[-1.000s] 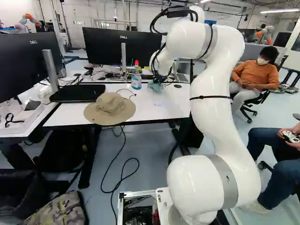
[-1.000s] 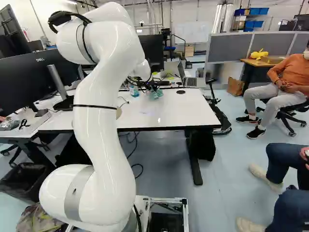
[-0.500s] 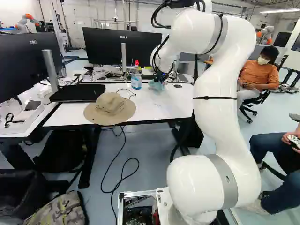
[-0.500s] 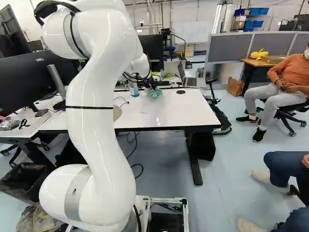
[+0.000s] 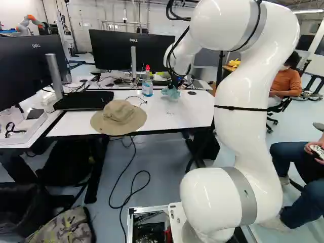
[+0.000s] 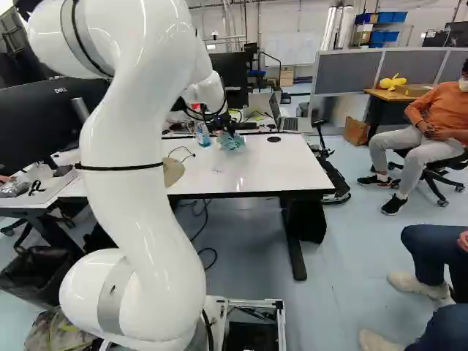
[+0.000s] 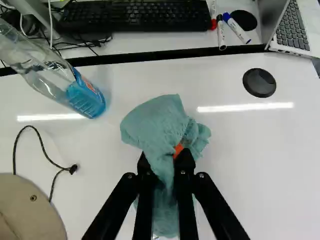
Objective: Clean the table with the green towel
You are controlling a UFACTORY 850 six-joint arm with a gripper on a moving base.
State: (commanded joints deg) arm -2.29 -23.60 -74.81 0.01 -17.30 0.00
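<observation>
I saw the claw (image 5: 175, 83) squeeze the green towel (image 5: 171, 94), nearly closed, toward the far edge of the table (image 5: 164, 119). A bottle (image 5: 147, 88) stood near its left.

We are facing a white wall (image 6: 300, 18) behind grey partitions (image 6: 342, 72), a wooden-topped desk (image 6: 380, 95) standing before them. We are looking over a pale floor (image 6: 344, 292), while a ceiling light (image 5: 309, 11) is glowing.

Base cams sat behind the arm (image 5: 240, 136), left and right of it, both facing ahead, slightly down, sharing the table (image 5: 169, 119). Wrist cam looked down on that table, much closer.
</observation>
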